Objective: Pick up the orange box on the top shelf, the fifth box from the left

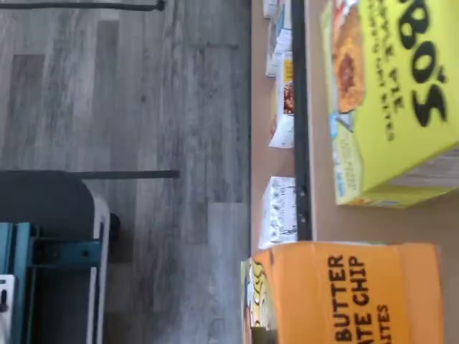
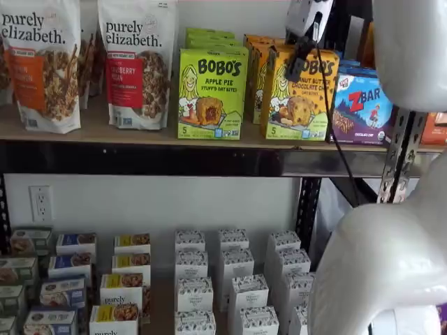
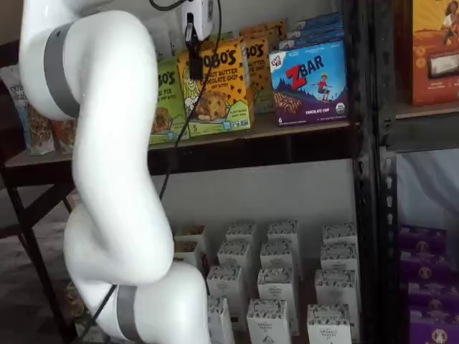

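The orange box [image 2: 302,96] stands upright on the top shelf [image 2: 140,137], between a lime-green box and a blue-purple box. It shows in both shelf views [image 3: 219,87] and fills a corner of the wrist view [image 1: 351,294]. My gripper [image 2: 299,66] hangs at the box's upper face in both shelf views [image 3: 193,64], white body above, black fingers below. The fingers show side-on, so I cannot tell their state or whether the box is between them. The shelf's board [image 1: 264,168] and black rail [image 1: 301,143] show in the wrist view.
A lime-green Apple Pie box [image 2: 211,94] stands left of the orange box and a ZBar box [image 2: 362,108] right of it. Granola bags [image 2: 140,63] stand further left. Small white cartons [image 2: 230,279] fill the lower level. A black upright [image 2: 398,153] and my arm [image 3: 107,179] are near.
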Available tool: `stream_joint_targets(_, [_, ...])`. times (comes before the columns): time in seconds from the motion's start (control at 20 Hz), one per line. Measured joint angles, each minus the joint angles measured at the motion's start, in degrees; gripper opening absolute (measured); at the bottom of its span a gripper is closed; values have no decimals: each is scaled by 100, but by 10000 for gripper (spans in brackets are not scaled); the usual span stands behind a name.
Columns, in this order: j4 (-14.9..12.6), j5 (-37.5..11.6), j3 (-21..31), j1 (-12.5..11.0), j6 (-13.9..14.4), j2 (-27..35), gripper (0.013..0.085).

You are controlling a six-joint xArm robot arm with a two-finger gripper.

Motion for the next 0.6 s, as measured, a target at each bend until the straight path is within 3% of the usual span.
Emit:
stream_joint_targets(0.2, [-93,46,298,61,41,-325,370])
stream_joint_targets(0.6, [84,8,877,43,88,-964,370])
